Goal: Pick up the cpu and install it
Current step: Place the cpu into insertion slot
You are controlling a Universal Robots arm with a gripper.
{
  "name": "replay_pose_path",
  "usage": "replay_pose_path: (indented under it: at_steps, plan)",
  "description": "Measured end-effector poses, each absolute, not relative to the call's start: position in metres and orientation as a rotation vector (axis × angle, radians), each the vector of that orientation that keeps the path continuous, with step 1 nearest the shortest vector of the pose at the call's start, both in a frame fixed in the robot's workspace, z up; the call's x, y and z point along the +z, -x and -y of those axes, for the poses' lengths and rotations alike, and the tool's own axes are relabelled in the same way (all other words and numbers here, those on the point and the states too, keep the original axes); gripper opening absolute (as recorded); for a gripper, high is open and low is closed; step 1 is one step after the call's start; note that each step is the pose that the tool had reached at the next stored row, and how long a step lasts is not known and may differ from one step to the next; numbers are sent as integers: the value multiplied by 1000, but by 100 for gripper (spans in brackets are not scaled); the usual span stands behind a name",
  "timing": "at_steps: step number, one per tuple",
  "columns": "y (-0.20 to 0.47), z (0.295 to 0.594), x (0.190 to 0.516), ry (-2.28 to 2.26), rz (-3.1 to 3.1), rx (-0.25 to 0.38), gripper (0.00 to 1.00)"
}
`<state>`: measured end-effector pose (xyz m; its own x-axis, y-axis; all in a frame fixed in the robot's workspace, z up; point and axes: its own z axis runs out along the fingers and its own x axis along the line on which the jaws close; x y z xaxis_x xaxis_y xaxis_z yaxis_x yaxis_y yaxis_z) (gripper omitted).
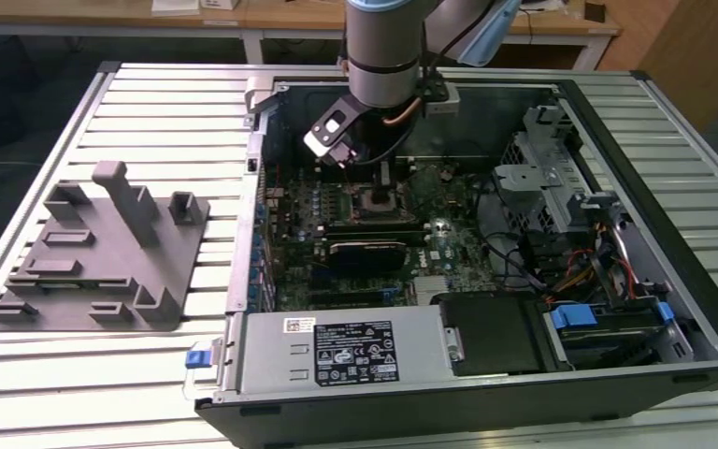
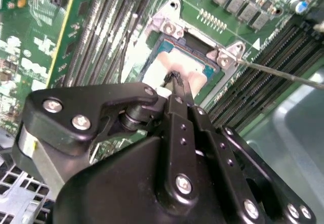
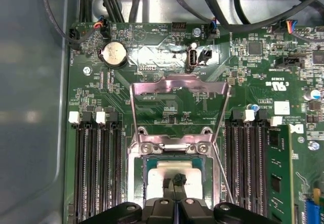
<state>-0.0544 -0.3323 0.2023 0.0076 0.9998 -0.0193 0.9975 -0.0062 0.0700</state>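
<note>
The gripper [image 2: 175, 78] is seen with its fingers [image 3: 178, 178] drawn narrowly together, tips at the middle of the cpu [image 3: 159, 171], which is seated in the open motherboard socket [image 3: 134, 183].

Bright, even light (glare whitens the cpu [image 2: 167, 63]).

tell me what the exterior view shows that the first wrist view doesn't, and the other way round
Exterior view: the grey fixture block on the slatted table beside the computer case, plus the power supply and the arm.
First wrist view: the gripper, tips together at the cpu inside the open socket, the raised metal frame and a coin battery.
Both: the motherboard and the socket.
</note>
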Motion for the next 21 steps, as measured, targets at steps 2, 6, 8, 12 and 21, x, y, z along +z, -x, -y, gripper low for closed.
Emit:
replay_pose_path:
  at_steps: [2, 6, 8, 12, 21]
  plan:
    - [55, 332, 206, -2184, -2169, 54, 11]
    - [55, 332, 217, -2184, -2169, 54, 11]
    - [55, 332, 224, -2184, -2169, 54, 11]
    - [54, 332, 236, -2184, -2169, 54, 11]
    - [55, 332, 255, -2184, -2169, 54, 11]
